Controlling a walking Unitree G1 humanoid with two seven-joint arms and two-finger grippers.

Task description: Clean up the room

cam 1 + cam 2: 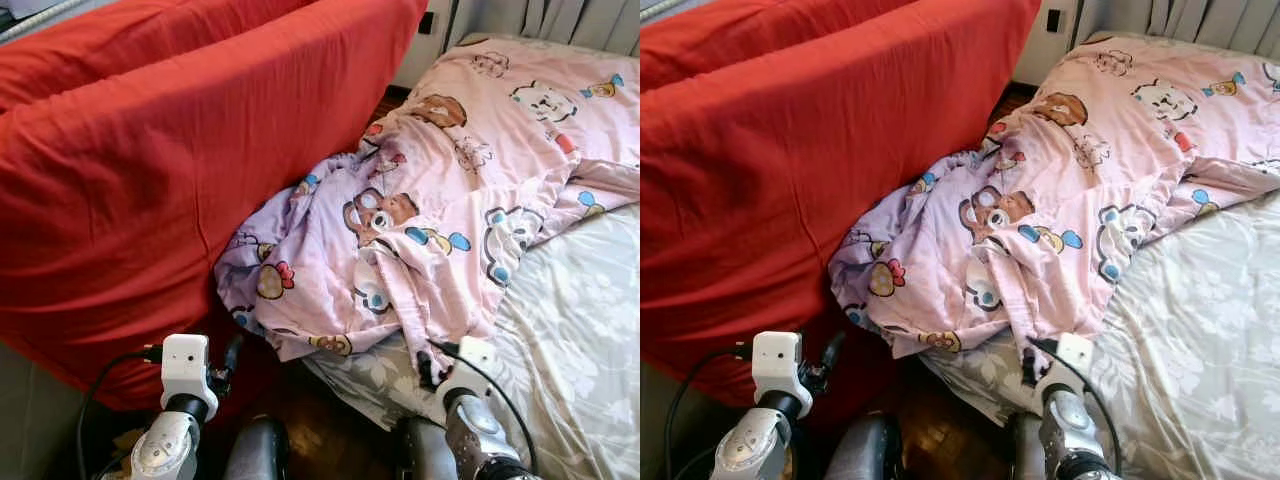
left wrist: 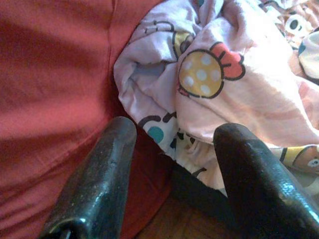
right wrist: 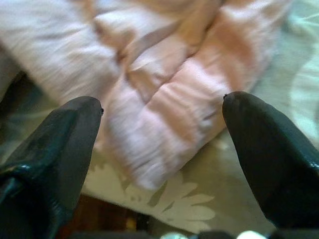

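Bedding is what I have in front of both arms: a pink cartoon-print duvet (image 1: pixel 450 200) lies crumpled across the bed, its bunched lower edge hanging over the near corner of the mattress. I see my right gripper (image 3: pixel 162 112) with its 2 black fingers spread wide, empty, and a thick fold of the duvet sits just ahead of the gap between them, not touched by either finger. Under that fold, near the right gripper, is the grey floral sheet (image 1: pixel 570 340) covering the mattress. My left gripper (image 2: pixel 172 134) is also spread apart and holds nothing; just beyond its fingertips hangs the duvet's rumpled corner with a yellow spotted mushroom print. Beside the left gripper, on its outer side, stands a big red cushion (image 1: pixel 170 170), tilted, with the duvet pressed against its edge. Below both grippers I can make out dark wooden floor (image 1: pixel 330 430) between the cushion and the bed.
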